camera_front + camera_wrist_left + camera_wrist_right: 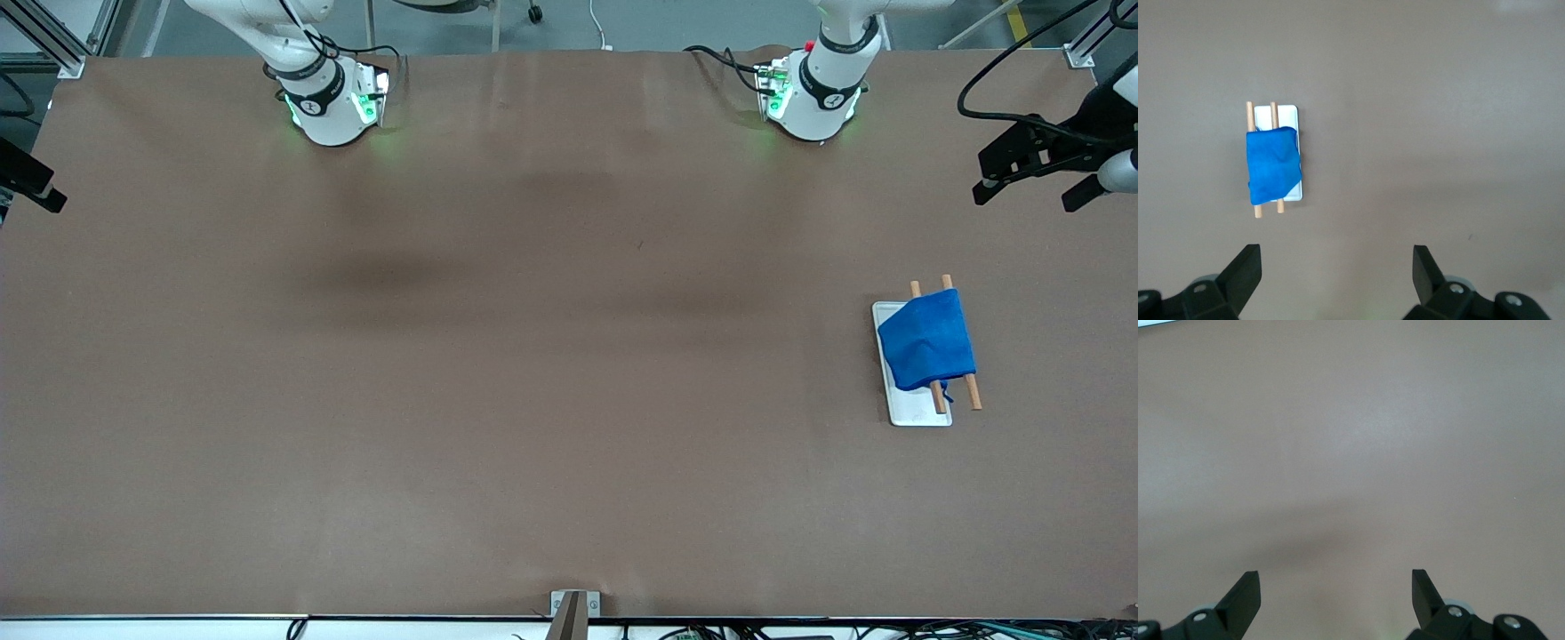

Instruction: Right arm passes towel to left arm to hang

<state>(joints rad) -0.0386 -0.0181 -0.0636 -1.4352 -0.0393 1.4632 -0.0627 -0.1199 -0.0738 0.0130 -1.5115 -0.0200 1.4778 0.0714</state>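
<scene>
The bright blue towel (929, 342) hangs draped over two wooden rods (973, 391) that lie across a white tray (920, 413), toward the left arm's end of the table. In the left wrist view the towel (1273, 163) shows from high above, on the same rods (1249, 113) and tray (1288, 117). My left gripper (1336, 257) is open and empty, raised well clear of the towel, and shows at the front view's edge as the right-hand gripper. My right gripper (1335, 577) is open and empty over bare table at the right arm's end.
Brown table covering (533, 400) spreads across the whole surface. Both arm bases (329, 107) stand along the table's edge farthest from the front camera. A small metal bracket (573, 604) sits at the nearest edge.
</scene>
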